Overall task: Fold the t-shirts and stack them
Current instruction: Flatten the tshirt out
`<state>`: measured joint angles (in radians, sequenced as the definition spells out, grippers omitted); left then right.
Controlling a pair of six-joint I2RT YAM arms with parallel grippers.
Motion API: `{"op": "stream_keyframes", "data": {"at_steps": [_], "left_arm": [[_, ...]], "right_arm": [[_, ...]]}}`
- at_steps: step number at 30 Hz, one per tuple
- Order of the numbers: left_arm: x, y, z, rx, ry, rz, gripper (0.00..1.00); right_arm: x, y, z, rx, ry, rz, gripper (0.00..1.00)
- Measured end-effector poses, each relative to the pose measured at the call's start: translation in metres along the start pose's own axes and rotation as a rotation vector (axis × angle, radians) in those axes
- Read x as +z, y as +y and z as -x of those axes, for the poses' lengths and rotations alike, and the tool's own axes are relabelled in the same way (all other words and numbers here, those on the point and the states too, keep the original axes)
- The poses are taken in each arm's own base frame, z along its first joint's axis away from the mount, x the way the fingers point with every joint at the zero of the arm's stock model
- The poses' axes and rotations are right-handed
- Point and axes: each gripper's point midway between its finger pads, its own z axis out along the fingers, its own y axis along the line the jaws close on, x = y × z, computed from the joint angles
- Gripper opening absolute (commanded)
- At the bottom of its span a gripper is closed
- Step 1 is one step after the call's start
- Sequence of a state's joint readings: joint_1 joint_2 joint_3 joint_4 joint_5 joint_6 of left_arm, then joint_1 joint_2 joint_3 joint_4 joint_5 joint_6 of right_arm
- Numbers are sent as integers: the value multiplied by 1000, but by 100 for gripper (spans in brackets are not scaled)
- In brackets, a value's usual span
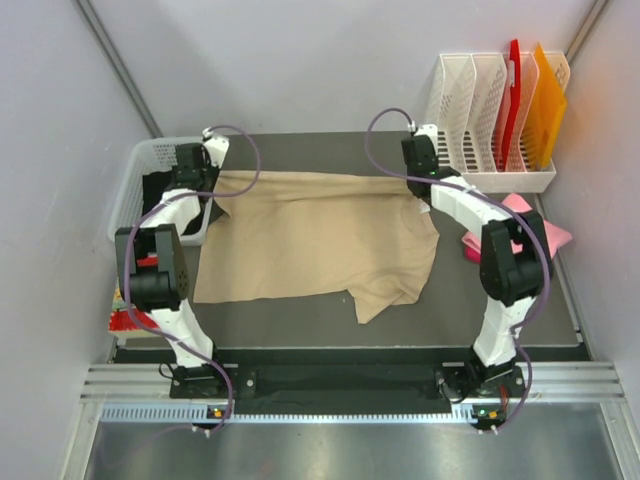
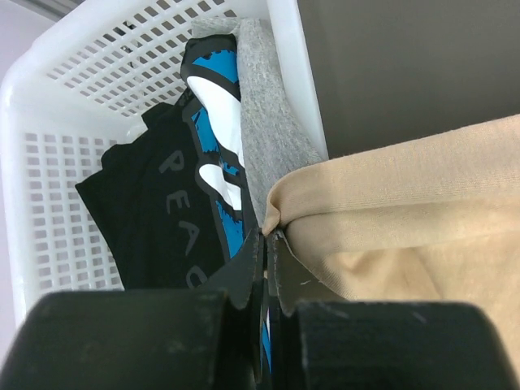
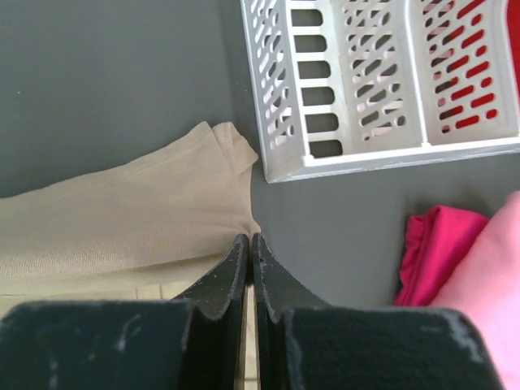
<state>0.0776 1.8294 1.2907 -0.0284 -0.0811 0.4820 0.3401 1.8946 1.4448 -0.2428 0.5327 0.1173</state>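
**Tan t-shirt**: spread mid-table, its far edge running side to side between the two arms.
**Left gripper**: jaws pinched shut on the far-left corner, beside the white basket.
**Right gripper**: jaws pinched shut on the far-right corner (close to the rack).
**Lie of the cloth:** the body of the shirt lies from the jaws toward the arm bases, so a fold would likely travel that way.
**Pink t-shirt**: lies under the right arm.

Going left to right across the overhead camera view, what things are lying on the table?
white mesh basket → tan t-shirt → pink t-shirt
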Motion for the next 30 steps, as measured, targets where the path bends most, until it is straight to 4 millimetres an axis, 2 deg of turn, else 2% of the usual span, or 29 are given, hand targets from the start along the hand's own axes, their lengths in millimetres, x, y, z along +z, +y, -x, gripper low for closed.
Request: {"op": "stream_keyframes", "data": {"at_steps": [6, 10, 18, 22, 25, 30], "left_arm": [[-7, -3, -3, 22, -12, -9, 0], [-15, -4, 2, 23, -28, -18, 0], [-45, -19, 29, 39, -95, -55, 0], [-57, -28, 42, 50, -130, -79, 0], [-60, -29, 39, 50, -128, -83, 0], [-64, -39, 15, 59, -87, -102, 0]], "right_arm": [[-27, -15, 11, 43, -48, -1, 0], [-30, -18, 14, 55, -57, -14, 0], [-26, -23, -16, 35, -2, -49, 0], [-28, -26, -17, 36, 0, -59, 0], [-32, -29, -13, 44, -11, -68, 0], [-41, -37, -12, 60, -23, -85, 0]]}}
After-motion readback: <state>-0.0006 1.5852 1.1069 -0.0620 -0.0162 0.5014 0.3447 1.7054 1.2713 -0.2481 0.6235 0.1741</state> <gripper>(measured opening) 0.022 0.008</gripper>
